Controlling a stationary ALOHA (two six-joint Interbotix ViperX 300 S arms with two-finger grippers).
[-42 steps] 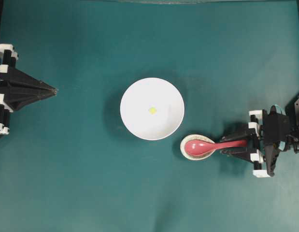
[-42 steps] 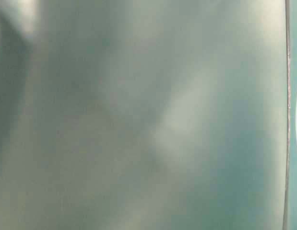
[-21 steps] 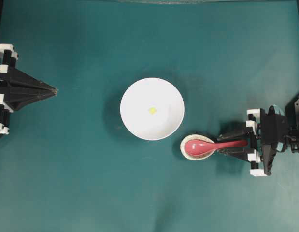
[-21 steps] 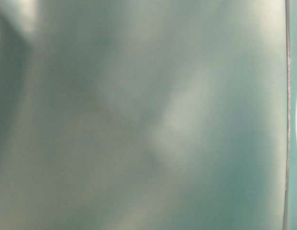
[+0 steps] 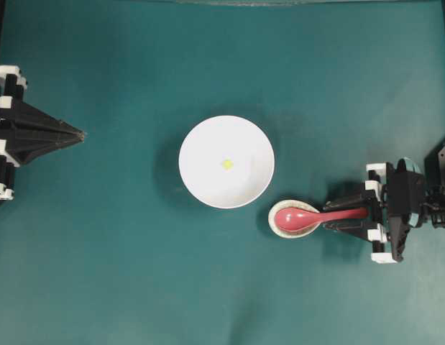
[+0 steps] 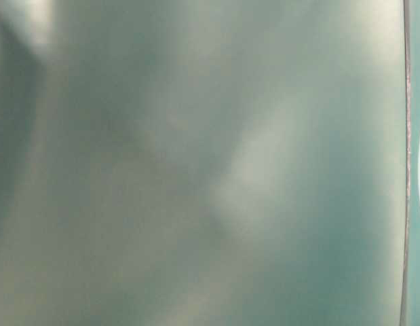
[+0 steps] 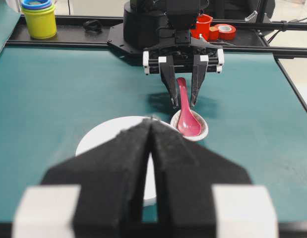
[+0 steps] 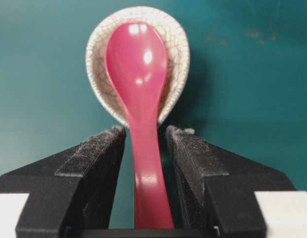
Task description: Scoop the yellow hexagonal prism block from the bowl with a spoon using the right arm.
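The tiny yellow hexagonal prism block point(image 5: 227, 164) lies in the middle of the white bowl point(image 5: 204, 140) at the table's centre. The red-pink spoon point(image 5: 297, 218) rests with its scoop in a small speckled spoon rest point(image 5: 274, 224) just right of the bowl. My right gripper point(image 5: 336, 215) is open. Its fingers point(image 8: 98, 153) flank the spoon point(image 8: 138, 64) handle with a gap on each side. My left gripper point(image 5: 80, 134) is shut and empty at the far left edge. In the left wrist view its tips point(image 7: 151, 121) hide part of the bowl point(image 7: 101, 139).
Behind the right arm's base, off the green mat, stand a yellow and blue cup stack point(image 7: 39, 17), a red cup point(image 7: 205, 25) and a tape roll point(image 7: 225, 30). The table-level view is a blurred teal surface.
The right wrist has edged slightly left, toward the spoon. Its fingers stay apart around the handle. Spoon, bowl, block and left arm have not moved.
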